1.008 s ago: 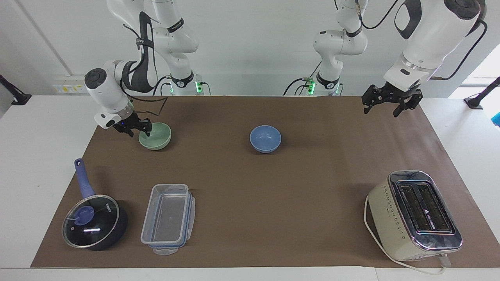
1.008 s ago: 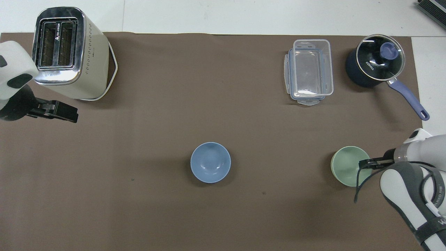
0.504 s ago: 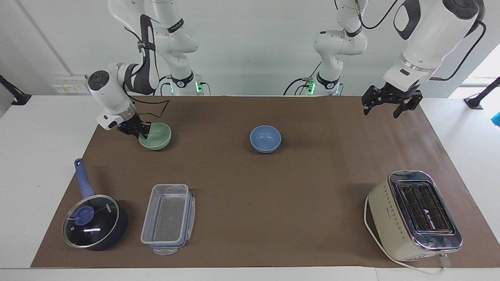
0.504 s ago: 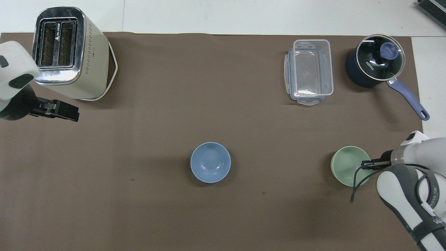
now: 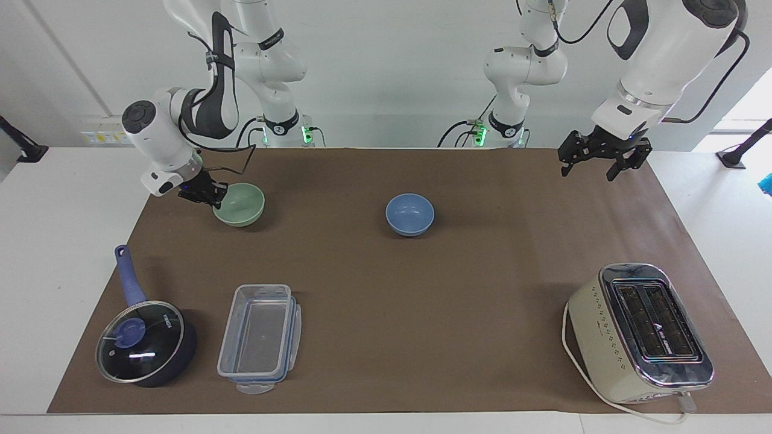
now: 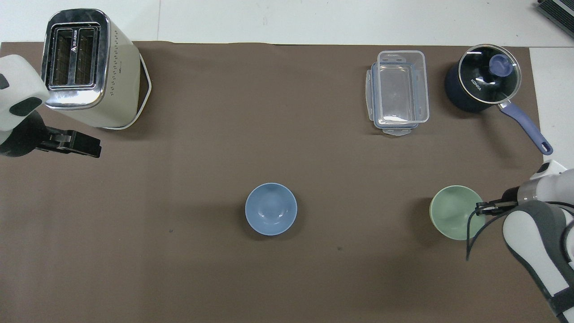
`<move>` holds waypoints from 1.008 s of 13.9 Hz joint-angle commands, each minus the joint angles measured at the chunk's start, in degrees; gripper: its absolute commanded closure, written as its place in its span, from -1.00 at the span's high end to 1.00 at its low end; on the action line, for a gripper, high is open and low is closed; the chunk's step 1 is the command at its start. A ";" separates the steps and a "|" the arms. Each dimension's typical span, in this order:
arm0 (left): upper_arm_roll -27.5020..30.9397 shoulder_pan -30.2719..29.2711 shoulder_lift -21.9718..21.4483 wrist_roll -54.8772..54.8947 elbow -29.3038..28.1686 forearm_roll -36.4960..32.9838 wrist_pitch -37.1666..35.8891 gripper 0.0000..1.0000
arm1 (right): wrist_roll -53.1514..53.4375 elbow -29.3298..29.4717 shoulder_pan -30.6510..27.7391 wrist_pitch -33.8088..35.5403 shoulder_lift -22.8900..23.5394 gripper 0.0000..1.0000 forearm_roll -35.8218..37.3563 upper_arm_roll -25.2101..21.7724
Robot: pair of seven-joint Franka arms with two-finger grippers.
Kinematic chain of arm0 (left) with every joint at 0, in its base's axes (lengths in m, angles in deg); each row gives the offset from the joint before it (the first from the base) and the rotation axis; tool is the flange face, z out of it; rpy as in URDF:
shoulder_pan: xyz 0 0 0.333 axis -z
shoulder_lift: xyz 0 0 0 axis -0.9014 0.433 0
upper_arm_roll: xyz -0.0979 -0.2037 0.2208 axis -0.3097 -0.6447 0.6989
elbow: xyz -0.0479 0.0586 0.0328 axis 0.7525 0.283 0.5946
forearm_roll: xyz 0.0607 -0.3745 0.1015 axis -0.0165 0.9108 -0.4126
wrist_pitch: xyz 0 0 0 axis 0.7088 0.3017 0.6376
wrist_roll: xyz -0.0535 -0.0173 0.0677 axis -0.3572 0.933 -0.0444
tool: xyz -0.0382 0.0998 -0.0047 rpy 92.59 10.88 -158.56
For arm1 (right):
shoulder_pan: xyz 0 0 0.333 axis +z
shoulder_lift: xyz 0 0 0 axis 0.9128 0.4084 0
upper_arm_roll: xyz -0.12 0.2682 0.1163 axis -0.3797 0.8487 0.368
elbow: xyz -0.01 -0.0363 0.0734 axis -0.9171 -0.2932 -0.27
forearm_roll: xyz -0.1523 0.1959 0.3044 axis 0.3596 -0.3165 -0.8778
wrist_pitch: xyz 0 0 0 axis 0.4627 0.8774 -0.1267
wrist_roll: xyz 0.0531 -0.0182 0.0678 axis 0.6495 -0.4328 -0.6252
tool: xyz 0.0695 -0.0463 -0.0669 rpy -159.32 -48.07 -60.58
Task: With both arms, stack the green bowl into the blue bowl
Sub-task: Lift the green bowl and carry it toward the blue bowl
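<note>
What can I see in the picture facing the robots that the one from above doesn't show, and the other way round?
Only the facing view shows both arms up to their bases, the wall, and the green bowl tilted and lifted in the right claw.

Only the overhead view looks straight into the blue bowl, which has nothing in it.

Both show the two bowls apart, the toaster, saucepan, clear container, and the left claw open in the air.

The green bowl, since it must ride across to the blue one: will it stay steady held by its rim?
The green bowl, pinched at one rim by the right gripper, probably hangs tilted. Its smooth wall may slip.
</note>
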 commanded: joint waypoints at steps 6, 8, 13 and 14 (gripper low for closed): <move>-0.45 -0.55 -1.56 0.26 -1.91 -0.18 1.26 1.00 | 4.93 13.11 0.09 15.81 -2.13 -1.00 -7.11 5.66; -0.45 -0.55 -1.56 0.26 -1.91 -0.18 1.35 1.00 | 9.76 14.17 0.09 16.53 -2.65 -1.00 -7.38 9.53; -0.53 -0.38 -1.48 0.26 -1.83 -0.18 1.35 1.00 | 21.36 13.57 0.09 16.44 -4.14 -1.00 -8.00 17.87; -0.53 -0.37 -1.39 0.44 -1.65 -0.18 1.35 1.00 | 23.38 13.39 0.18 16.44 -4.50 -1.00 -8.78 19.28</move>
